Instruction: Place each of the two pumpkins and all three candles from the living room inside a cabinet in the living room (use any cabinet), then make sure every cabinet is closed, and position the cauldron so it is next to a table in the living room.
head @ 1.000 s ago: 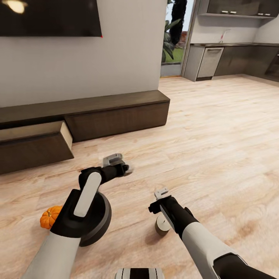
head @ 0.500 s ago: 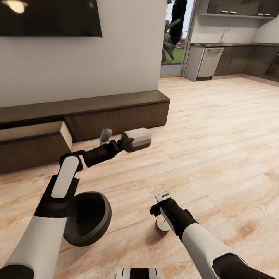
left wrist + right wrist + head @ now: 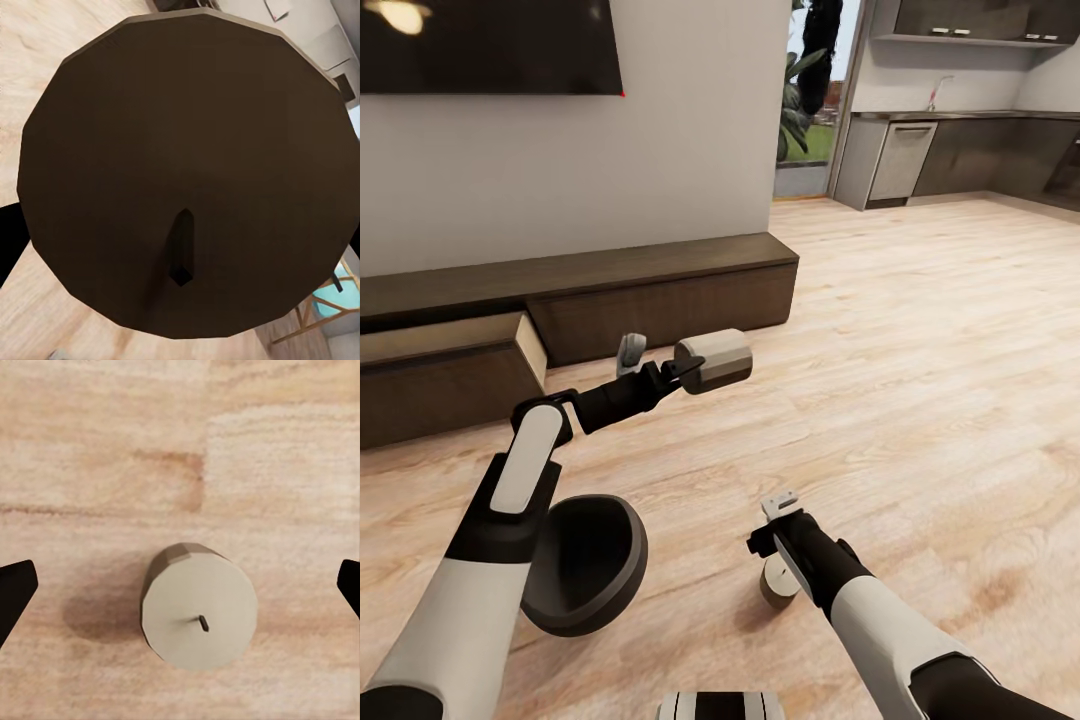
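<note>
Your left gripper [image 3: 682, 372] is clamped on a candle [image 3: 712, 360], carried on its side in the air just in front of the cabinet [image 3: 660, 290], to the right of the drawer [image 3: 450, 375] that stands pulled out at the far left of the head view. In that same view your right gripper [image 3: 780, 510] hangs low over a second candle [image 3: 775, 585] standing upright on the wood floor [image 3: 940, 380] near the robot, and the dark round cauldron [image 3: 585, 565] sits on the floor to the left of it. From the left wrist, the held candle's round top [image 3: 187, 172] and wick sit right against the camera, so the grip looks firm. From the right wrist, the floor candle [image 3: 199, 615] lies between the two finger tips, which stand wide apart and touch nothing. You look to be in the stowing step for the first candle: next, swing the left arm further left until the candle is over the open drawer's tan interior, lower it, and only then let go. The right hand looks ready to descend and close afterwards.
</note>
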`<state>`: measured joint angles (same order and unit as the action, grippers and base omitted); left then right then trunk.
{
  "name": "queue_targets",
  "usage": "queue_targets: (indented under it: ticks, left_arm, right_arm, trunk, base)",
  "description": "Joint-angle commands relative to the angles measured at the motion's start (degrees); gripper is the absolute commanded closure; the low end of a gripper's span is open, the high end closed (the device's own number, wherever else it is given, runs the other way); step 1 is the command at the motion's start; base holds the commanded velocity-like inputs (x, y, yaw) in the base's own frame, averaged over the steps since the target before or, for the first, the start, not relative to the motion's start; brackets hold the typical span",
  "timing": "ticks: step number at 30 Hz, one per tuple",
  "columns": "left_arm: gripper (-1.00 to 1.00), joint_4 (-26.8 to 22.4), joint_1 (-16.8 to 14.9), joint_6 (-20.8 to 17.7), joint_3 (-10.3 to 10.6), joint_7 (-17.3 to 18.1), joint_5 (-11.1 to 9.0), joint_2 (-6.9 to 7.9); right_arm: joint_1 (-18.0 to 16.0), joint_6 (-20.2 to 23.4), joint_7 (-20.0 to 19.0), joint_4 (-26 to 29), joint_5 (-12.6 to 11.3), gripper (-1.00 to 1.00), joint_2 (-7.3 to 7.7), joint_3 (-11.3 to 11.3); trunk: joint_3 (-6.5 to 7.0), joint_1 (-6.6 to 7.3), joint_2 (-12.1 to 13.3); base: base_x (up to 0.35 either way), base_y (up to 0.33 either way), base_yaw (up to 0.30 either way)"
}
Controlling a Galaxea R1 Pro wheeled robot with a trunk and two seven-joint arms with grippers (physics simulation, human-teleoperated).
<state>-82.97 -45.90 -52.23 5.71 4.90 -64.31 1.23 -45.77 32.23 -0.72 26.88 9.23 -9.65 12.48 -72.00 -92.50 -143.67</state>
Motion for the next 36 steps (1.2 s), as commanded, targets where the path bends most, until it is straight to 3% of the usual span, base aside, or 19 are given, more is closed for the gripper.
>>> queue_targets:
  ticks: [1,7,15,17,18,20,36]
  left_arm:
    - [1.00,0.0,0.1,0.0,0.0,0.1,0.1,0.00]
    - [1.00,-0.1,0.2,0.0,0.1,0.2,0.0,-0.04]
    - [1.00,-0.1,0.3,0.0,0.1,0.2,0.0,-0.09]
    - [1.00,-0.1,0.3,0.0,0.1,0.2,0.0,-0.15]
    - [1.00,-0.1,0.3,0.0,0.1,0.2,0.0,-0.17]
    - [1.00,-0.1,0.3,0.0,0.1,0.2,0.0,-0.17]
    - [1.00,-0.1,0.3,0.0,0.1,0.2,-0.2,-0.25]
  right_arm:
    - [0.0,0.1,0.0,0.0,0.0,-1.00,0.04,0.0]
    - [-0.1,1.1,0.5,0.1,-0.2,-1.00,0.24,-0.4]
    - [-0.1,1.4,1.3,0.1,-0.2,-1.00,0.22,-0.4]
    - [-0.1,1.4,4.1,0.1,-0.2,-1.00,0.15,-0.4]
    - [-0.1,1.4,7.6,0.2,-0.3,-1.00,0.04,-0.4]
    - [-0.1,1.4,8.5,0.1,-0.3,-1.00,0.01,-0.4]
    - [-0.1,1.1,8.5,0.6,0.0,-1.00,0.24,-0.4]
  trunk:
    - [0.00,0.00,0.0]
    - [0.00,0.00,0.0]
    - [-1.77,-0.21,-0.1]
    - [-2.22,-0.26,-0.1]
    - [-2.44,-0.28,-0.1]
    - [-2.88,-0.34,-0.2]
    - [-6.42,-0.75,-0.4]
  base:
    - [0.000,0.000,0.000]
    - [0.000,0.000,0.000]
    - [0.000,0.000,0.000]
    - [0.000,0.000,0.000]
    - [0.000,0.000,0.000]
    - [0.000,0.000,0.000]
    - [0.000,0.000,0.000]
